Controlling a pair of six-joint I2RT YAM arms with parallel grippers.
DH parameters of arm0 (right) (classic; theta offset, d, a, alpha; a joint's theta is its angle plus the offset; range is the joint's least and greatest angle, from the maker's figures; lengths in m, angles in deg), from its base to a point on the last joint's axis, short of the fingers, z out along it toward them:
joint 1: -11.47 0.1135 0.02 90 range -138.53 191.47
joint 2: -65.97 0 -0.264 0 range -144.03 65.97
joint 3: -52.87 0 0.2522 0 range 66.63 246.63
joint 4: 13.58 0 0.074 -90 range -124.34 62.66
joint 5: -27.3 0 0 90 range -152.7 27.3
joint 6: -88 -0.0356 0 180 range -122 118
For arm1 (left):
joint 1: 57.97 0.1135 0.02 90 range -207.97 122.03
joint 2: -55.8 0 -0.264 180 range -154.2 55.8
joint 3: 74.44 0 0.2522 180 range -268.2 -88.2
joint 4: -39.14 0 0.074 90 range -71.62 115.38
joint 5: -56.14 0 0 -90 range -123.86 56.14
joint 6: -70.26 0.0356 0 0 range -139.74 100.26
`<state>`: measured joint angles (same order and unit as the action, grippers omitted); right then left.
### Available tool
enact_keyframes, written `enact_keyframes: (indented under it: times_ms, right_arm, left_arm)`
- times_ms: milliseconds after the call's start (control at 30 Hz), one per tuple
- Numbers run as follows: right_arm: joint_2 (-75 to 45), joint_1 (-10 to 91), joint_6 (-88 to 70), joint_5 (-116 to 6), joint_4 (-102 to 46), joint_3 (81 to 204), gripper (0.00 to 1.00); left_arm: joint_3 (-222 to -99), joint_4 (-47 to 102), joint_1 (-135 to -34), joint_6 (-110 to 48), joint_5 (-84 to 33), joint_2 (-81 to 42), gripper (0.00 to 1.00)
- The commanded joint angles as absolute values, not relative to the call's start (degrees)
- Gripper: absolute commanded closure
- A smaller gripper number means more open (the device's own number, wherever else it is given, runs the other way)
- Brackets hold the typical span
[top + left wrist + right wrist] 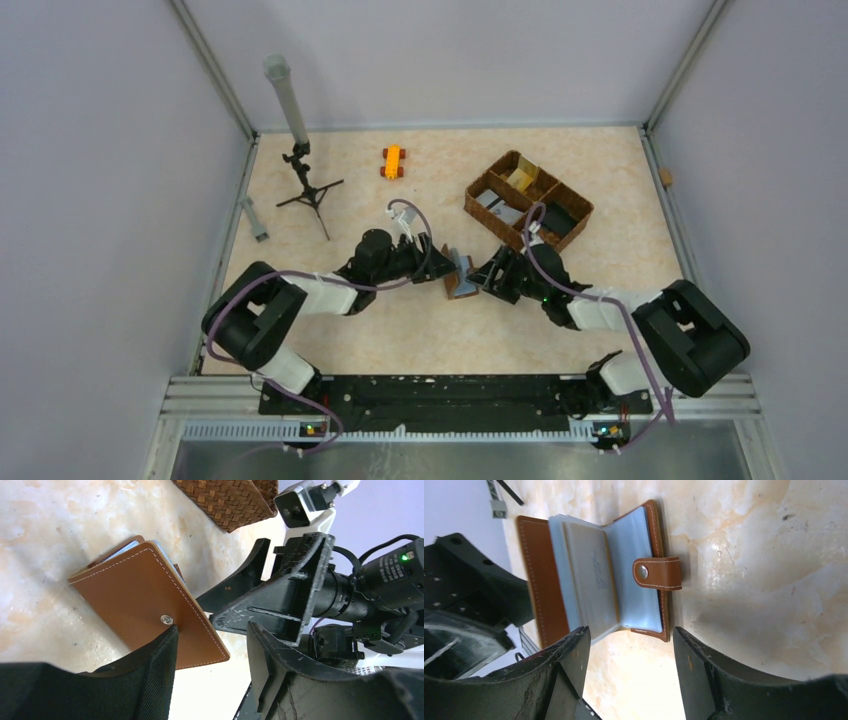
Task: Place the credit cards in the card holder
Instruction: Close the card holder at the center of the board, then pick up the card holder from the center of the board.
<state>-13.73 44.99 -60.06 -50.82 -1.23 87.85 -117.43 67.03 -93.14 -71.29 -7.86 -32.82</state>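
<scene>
**Card holder propped open between two spread claws**

The left claw (441,262) is spread and pinches nothing. One finger (155,665) sits at the brown outer cover of the card holder (140,590), just ahead of its tips. The right claw (630,632), spread wide and empty, faces the holder's blue pockets. Beyond it, the credit cards (521,178) lie in the woven basket (480,214).

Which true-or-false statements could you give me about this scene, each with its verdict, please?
1. The card holder is open, its snap tab undone. True.
2. The right gripper is clamped on a card. False: its jaws stand apart, holding nothing.
3. Cards lie in the woven basket. True.
4. The orange toy car sits inside the basket. False: it stands on the table, apart from the basket.
</scene>
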Motion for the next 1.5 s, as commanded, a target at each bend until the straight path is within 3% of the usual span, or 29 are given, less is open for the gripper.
enact_keyframes:
  times_ms: [0, 300, 633, 800, 967, 1100, 1467]
  right_arm:
    - [-9.3, 44.2, -62.1, -52.8, 5.4, 85.7, 0.36]
    - [-6.1, 43.0, -60.4, -54.1, 4.8, 83.9, 0.29]
    - [-14.0, 43.1, -55.2, -49.6, 2.6, 87.6, 0.31]
    - [-19.4, 43.2, -55.4, -49.1, 1.5, 90.1, 0.44]
    - [-21.0, 43.2, -56.4, -53.2, -5.0, 91.4, 0.81]
    - [-21.1, 43.2, -56.8, -52.9, -4.4, 90.7, 1.0]
    - [-21.4, 43.2, -65.6, -45.4, 15.6, 83.8, 1.0]
  left_arm:
    - [-120.2, 72.0, -93.9, -71.1, -7.1, -36.0, 0.44]
    - [-120.7, 75.4, -93.9, -72.0, -7.3, -41.9, 0.45]
    - [-120.1, 77.4, -94.0, -72.9, -7.4, -44.6, 0.45]
    - [-119.8, 73.2, -94.0, -71.3, -9.3, -42.3, 0.45]
    - [-118.6, 65.0, -94.0, -69.4, -14.9, -36.6, 0.4]
    - [-119.0, 55.5, -93.9, -70.0, -19.6, -33.4, 0.36]
    - [-116.8, 63.1, -93.7, -81.9, -12.6, -38.5, 0.34]
